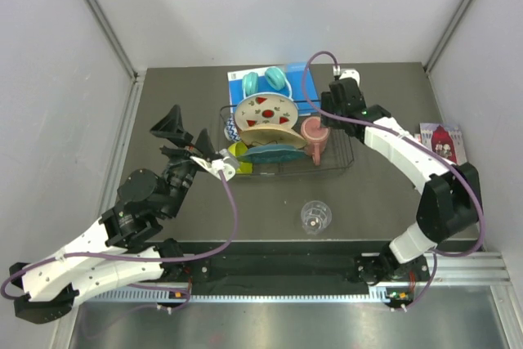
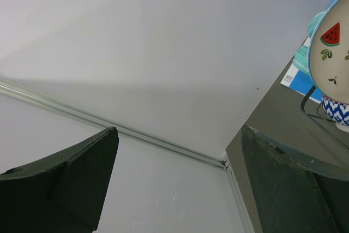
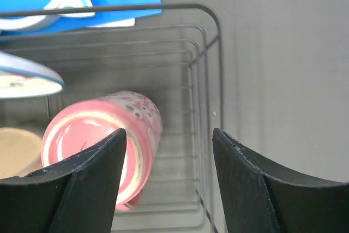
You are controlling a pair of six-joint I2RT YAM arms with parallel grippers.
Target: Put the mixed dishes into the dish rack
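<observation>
Loading looks nearly done. The pink mug lies on its side in the dish rack, upper centre of the top view, right of the watermelon plate. The right tool hovers over the rack's right end, partly open and empty. The left tool gapes wide toward the wall, holding nothing. Only the clear glass stands outside, lower centre on the worktop. Next, I judge, a tool must straddle it, close gently and carry it to a free slot.

The pink mug looks glossy, the dish rack thin metal wire, the table matt.
</observation>
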